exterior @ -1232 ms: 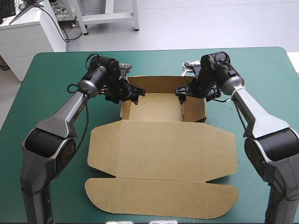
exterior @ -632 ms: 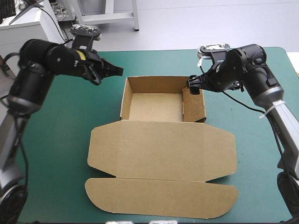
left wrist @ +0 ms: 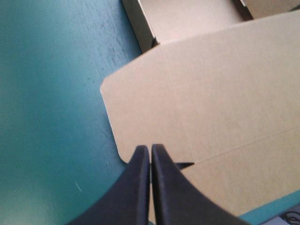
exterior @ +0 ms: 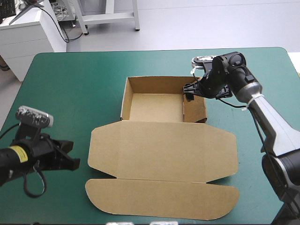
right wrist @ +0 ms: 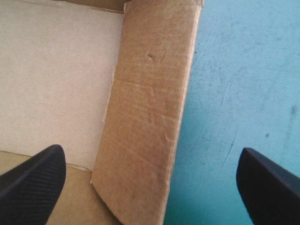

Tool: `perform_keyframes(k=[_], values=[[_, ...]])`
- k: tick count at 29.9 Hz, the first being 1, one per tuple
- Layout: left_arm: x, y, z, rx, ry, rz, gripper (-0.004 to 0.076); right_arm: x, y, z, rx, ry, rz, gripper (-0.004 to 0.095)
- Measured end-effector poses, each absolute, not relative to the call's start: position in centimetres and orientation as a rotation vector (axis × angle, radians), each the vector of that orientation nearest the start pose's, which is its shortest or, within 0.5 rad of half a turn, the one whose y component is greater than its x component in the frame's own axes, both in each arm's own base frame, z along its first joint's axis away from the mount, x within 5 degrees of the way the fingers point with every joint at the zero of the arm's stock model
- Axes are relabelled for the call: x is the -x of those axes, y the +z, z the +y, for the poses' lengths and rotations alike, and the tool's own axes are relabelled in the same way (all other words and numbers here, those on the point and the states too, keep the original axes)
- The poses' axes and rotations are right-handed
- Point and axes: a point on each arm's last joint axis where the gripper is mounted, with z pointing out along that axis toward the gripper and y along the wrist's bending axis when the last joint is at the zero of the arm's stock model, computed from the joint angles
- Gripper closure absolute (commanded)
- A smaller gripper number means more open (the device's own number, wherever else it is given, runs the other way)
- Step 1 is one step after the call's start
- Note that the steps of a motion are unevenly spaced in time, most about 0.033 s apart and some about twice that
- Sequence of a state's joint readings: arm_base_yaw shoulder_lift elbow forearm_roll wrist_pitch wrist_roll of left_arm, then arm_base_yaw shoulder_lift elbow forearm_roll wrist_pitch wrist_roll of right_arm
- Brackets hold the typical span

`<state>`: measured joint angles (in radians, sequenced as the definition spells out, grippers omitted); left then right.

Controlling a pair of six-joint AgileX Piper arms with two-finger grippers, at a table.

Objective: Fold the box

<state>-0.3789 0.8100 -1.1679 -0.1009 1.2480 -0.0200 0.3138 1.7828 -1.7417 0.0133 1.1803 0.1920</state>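
The box (exterior: 161, 154) is plain brown, the table cover (exterior: 84, 79) teal-green, the jaws black, right pads (right wrist: 33, 180) cross-hatched.

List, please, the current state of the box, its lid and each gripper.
Box: open tray, walls up.
Lid: unfolded, lying flat.
Left gripper: shut, empty, left of the lid.
Right gripper: open, the box's right wall between its fingers.
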Motion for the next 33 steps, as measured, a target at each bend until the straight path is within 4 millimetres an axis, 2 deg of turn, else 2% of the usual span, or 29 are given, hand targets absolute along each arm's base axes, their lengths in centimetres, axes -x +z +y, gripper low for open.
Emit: perform_keyframes(k=[4,8,11,14,17,22,27,33], values=[[-7.6,38.7,-4.2,-0.436,-0.345,2.364,0.0732,-38.2,31.5,12.3,0.133,0.176,2.765,0.0003],[-6.0,35.7,-3.5,-0.429,-0.353,2.357,0.0732,-39.5,29.1,11.8,0.082,0.214,2.823,0.0009],[-5.3,34.0,-3.3,-0.422,-0.356,2.330,0.0732,-40.0,28.2,11.6,0.071,0.221,2.842,0.0046],[-5.0,32.7,-3.1,-0.411,-0.361,2.299,0.0732,-40.1,27.9,11.7,0.070,0.224,2.851,0.0130],[-4.7,31.7,-3.0,-0.405,-0.363,2.286,0.0732,-40.2,27.5,11.7,0.070,0.223,2.865,0.0321],[-4.5,31.0,-2.9,-0.404,-0.363,2.286,0.0732,-40.2,26.5,11.8,0.086,0.210,2.923,0.0905],[-4.6,31.1,-2.9,-0.401,-0.364,2.274,0.0732,-40.2,26.4,11.8,0.108,0.203,2.941,0.0927],[-4.6,31.1,-2.9,-0.401,-0.364,2.275,0.0732,-40.9,29.3,11.8,0.158,0.201,2.854,0.0927]])
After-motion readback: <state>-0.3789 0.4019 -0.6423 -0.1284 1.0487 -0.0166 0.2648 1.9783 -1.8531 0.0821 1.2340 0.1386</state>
